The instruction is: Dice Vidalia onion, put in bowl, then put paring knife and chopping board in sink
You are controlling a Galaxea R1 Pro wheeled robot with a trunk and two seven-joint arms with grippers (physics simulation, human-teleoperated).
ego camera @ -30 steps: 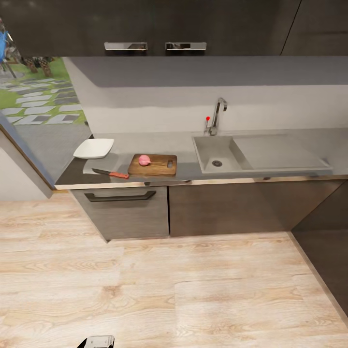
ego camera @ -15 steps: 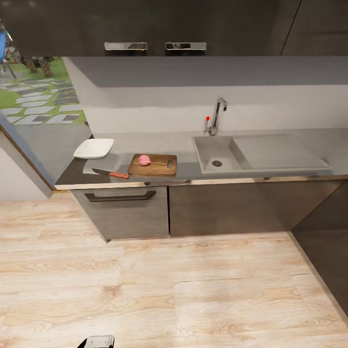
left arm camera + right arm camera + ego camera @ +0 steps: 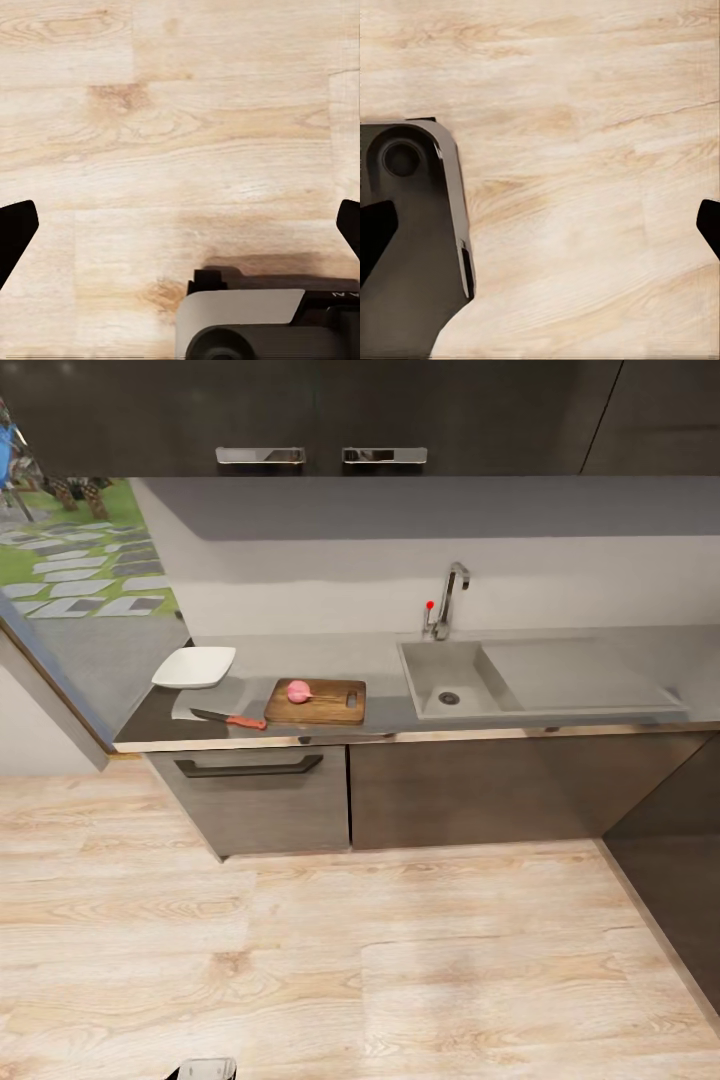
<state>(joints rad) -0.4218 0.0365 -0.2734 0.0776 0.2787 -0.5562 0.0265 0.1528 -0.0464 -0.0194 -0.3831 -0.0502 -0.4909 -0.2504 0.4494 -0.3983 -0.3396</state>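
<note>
The Vidalia onion (image 3: pixel 298 691) is resting on the chopping board (image 3: pixel 330 703) on the tabletop (image 3: pixel 380 660) — paring knife (image 3: pixel 228 719) and bowl (image 3: pixel 195 666) lying leftward, sink (image 3: pixel 445 678) rightward. Left tool (image 3: pixel 180 225) and right tool (image 3: pixel 540 225) are hanging wide apart over the wood floor (image 3: pixel 360 960).

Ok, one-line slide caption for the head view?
Onion on chopping board, paring knife and bowl beside it, sink empty.

Pinkish onion (image 3: pixel 298 691); brown grained board (image 3: pixel 330 705)
</note>
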